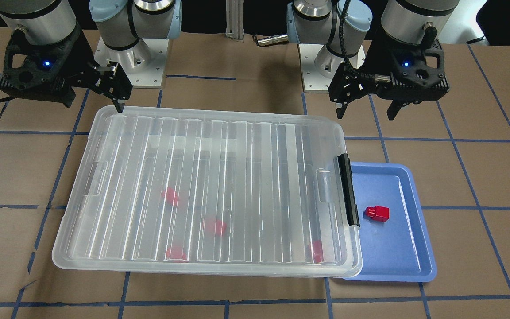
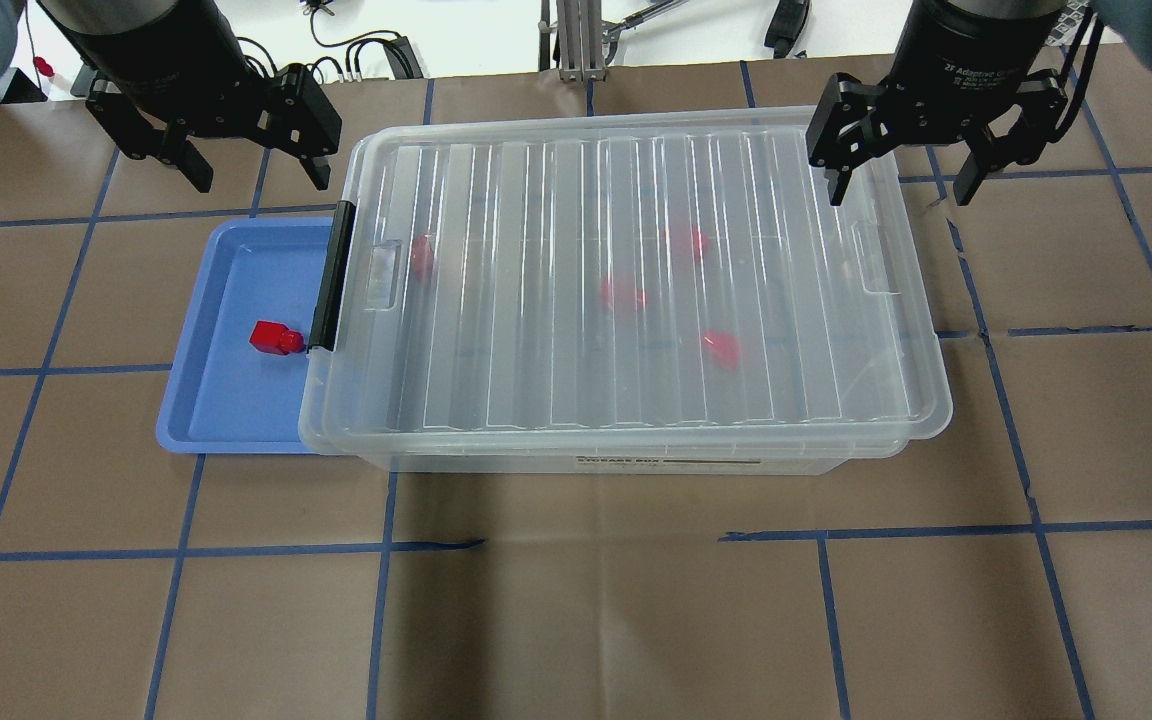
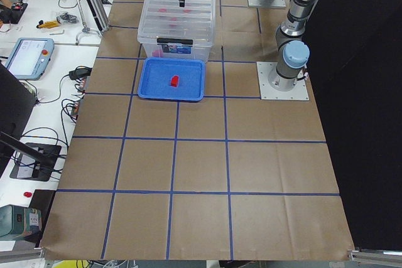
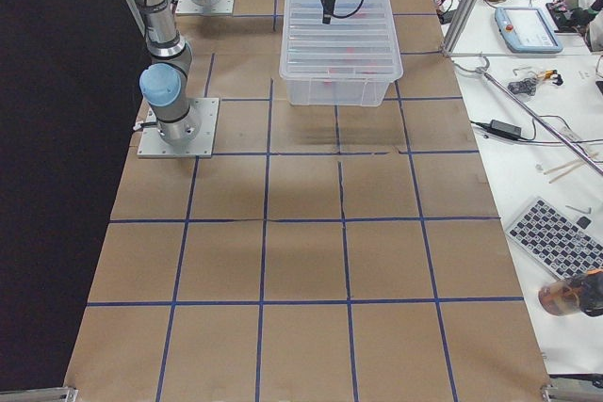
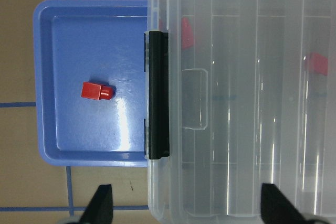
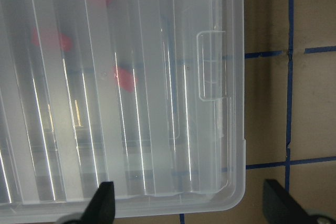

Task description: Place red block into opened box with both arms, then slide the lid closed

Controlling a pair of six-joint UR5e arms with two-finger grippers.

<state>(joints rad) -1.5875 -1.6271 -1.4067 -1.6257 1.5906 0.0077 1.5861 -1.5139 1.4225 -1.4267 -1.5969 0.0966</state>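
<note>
The ridged translucent lid lies flat over the clear box, with the black latch at the end beside the blue tray. Several red blocks show blurred through the lid. One more red block lies on the tray. My left gripper hangs open and empty above the tray's far edge. My right gripper is open and empty over the lid's far corner at the other end.
The blue tray is partly tucked under the box's latch end. Brown table paper carries a blue tape grid. Both arm bases stand behind the box. Side benches with cables and devices run along the table's side opposite the arm bases.
</note>
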